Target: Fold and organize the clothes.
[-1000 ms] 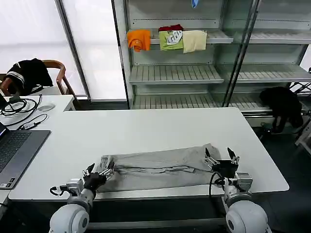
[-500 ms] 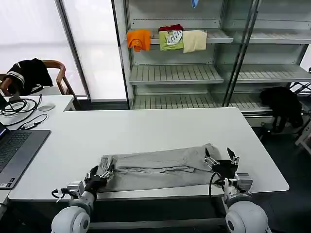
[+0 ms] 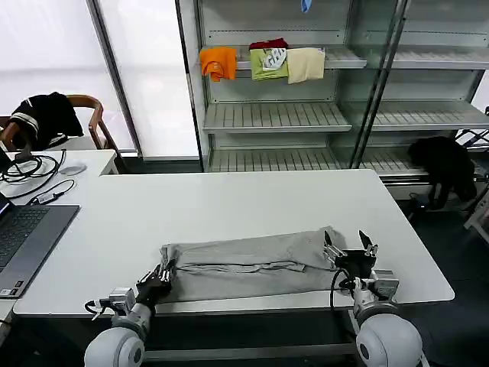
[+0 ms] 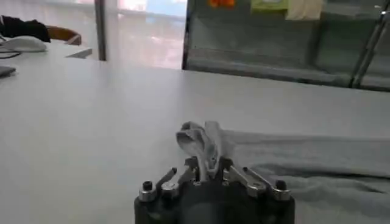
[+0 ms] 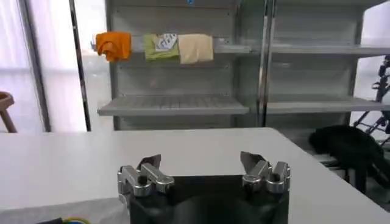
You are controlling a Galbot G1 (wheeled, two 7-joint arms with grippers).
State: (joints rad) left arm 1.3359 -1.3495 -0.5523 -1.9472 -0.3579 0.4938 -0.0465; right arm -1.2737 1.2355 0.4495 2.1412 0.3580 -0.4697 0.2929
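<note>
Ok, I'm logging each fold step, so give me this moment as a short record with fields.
garment: grey T-shirt, folded into a long band, lying along the near edge of the white table
left gripper: shut on the shirt's left end, cloth bunched between the fingers
right gripper: open, at the shirt's right end, holding nothing
shelf behind: orange, green and cream folded shirts

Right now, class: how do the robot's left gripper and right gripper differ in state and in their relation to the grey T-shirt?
The left gripper is shut on a bunched edge of the grey T-shirt; the right gripper is open and holds nothing. The left gripper is at the shirt's left end, the right gripper at its right end. The left one sits low and the right one higher, both at the near edge of the white table.
</note>
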